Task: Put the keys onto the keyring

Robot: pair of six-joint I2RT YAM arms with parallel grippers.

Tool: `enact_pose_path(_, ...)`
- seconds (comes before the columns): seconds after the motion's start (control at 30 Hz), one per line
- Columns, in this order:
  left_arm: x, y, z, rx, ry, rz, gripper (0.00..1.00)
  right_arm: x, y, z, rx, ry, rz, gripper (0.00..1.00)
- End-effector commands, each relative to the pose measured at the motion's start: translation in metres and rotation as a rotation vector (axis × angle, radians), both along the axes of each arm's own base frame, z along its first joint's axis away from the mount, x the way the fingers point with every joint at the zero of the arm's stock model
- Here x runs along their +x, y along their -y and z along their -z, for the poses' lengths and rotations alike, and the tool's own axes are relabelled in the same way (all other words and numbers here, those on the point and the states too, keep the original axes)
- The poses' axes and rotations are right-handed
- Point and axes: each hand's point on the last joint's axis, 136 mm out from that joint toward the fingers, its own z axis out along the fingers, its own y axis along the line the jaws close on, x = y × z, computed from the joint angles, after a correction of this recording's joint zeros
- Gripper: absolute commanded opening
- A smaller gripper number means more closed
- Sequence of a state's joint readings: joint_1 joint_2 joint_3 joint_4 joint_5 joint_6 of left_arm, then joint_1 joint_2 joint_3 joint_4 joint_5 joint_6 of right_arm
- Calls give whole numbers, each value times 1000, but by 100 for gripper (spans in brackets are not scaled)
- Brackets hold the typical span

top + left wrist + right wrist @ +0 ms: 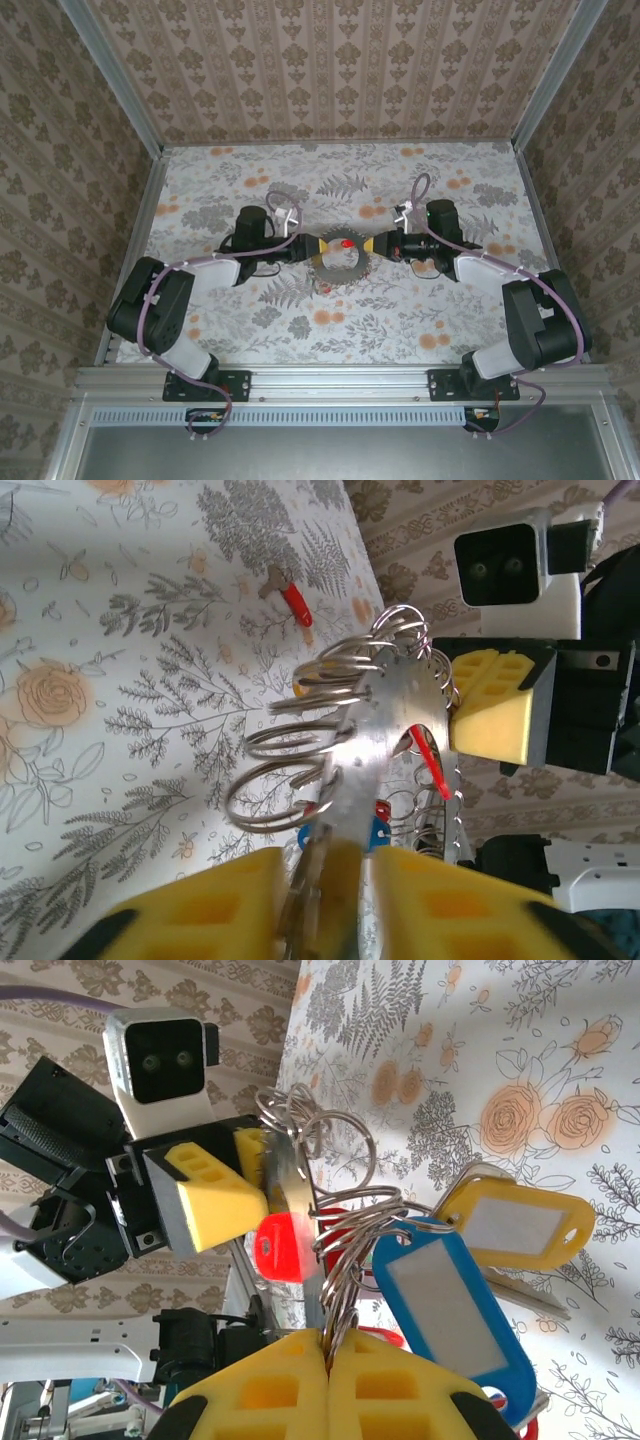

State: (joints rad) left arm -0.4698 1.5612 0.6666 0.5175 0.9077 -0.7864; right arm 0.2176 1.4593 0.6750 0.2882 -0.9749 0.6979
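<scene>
The keyring [338,262] is over the middle of the table [400,320], between the two arms, which meet there end to end. In the left wrist view it reads as a thin metal plate [385,720] standing on edge, with a row of wire rings [290,745] threaded through its rim. The left gripper [325,875] is closing on the near edge of that plate, which is not yet pinched between its yellow pads [225,905]. The right gripper [328,1348] is clenched on a bunch of the wire rings, its pads pressed together with the wires trapped in the seam. Only the right gripper therefore grasps the keyring so far. A blue tag [440,1305], a yellow tag [515,1222] and a red tag [280,1245] hang from the rings just beside the right gripper. The keyring's lower edge is clear of the table. One loose key [285,592] with a red tag lies flat on the floral tabletop, apart from the keyring and untouched by either gripper.
</scene>
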Motion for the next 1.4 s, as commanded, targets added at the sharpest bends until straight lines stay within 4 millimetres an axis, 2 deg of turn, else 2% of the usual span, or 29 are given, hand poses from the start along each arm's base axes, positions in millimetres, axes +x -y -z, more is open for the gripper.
enact_pose_path(0.0,2,3,-54,-91,123,33,18,8,-3,-34,26,116,-26,0)
enact_pose_path(0.13,7,-5,-77,-110,168,18,2,11,-1,-44,8,159,-16,3)
enact_pose_path(0.17,7,-6,-83,-112,178,20,0,13,0,-46,-7,167,-4,8)
enact_pose_path(0.2,7,-7,-88,-117,189,23,0,15,2,-44,-23,171,6,10)
enact_pose_path(0.27,5,-7,-101,-131,213,35,0,13,5,-62,-33,238,22,12)
enact_pose_path(0.37,1,-8,-120,-155,244,74,0,14,16,-71,-108,292,84,32)
enact_pose_path(0.5,-7,-13,-146,-164,299,122,0,16,55,-80,-293,409,263,42)
enact_pose_path(0.57,-13,-18,-151,-114,302,159,0,15,76,-88,-377,481,372,44)
enact_pose_path(0.63,-23,-23,-154,-43,341,218,0,7,83,-98,-400,599,395,48)
enact_pose_path(0.67,-27,-28,-151,29,329,234,0,2,83,-103,-396,662,398,57)
enact_pose_path(0.7,-26,-34,-145,114,317,227,0,-2,82,-105,-384,718,396,61)
enact_pose_path(0.77,-19,-45,-141,221,311,215,0,-11,77,-106,-376,815,353,61)
enact_pose_path(0.87,-17,-45,-156,206,327,232,0,-25,62,-110,-328,901,244,59)
enact_pose_path(1.07,-12,-36,-187,101,363,230,0,-42,28,-104,-416,1094,112,43)
enact_pose_path(1.2,-11,-34,-195,70,383,243,0,-48,13,-94,-515,1261,89,30)
enact_pose_path(1.37,-11,-32,-201,34,421,262,0,-58,-4,-89,-594,1388,51,22)
